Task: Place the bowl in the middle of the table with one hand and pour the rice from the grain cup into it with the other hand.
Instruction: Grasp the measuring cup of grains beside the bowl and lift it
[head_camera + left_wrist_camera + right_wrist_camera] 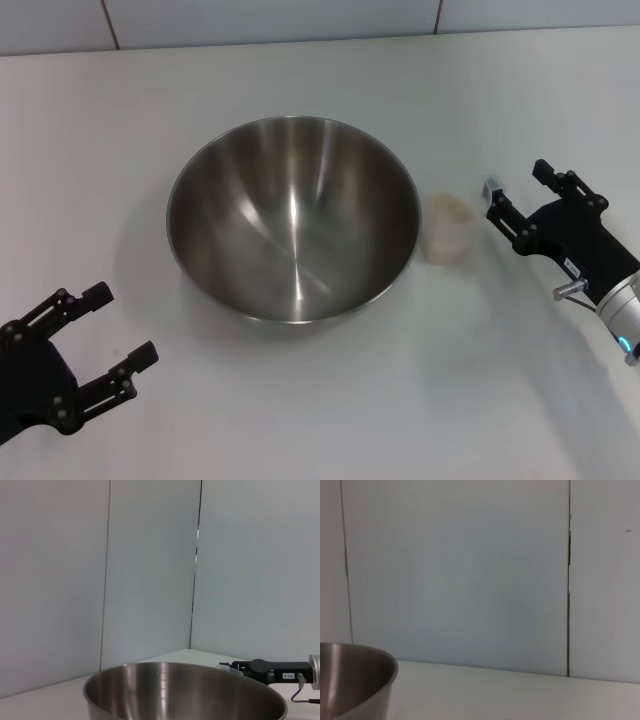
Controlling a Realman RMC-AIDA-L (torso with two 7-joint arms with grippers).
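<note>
Your bowl (292, 220) is sitting upright about mid-table (320, 410), empty, so the placing step looks done and you are heading into the pour. The grain cup (446, 228), holding rice (447, 208), is standing just beside the bowl's right rim. Your right gripper (519, 194) is hovering near the cup with fingers spread, gripping nothing. Your left gripper (104, 332) is waiting released toward the table's near left corner, well apart from the bowl. Next, you are likely closing on the cup's handle side; room between cup and bowl is tight, while the right edge side is open.
</note>
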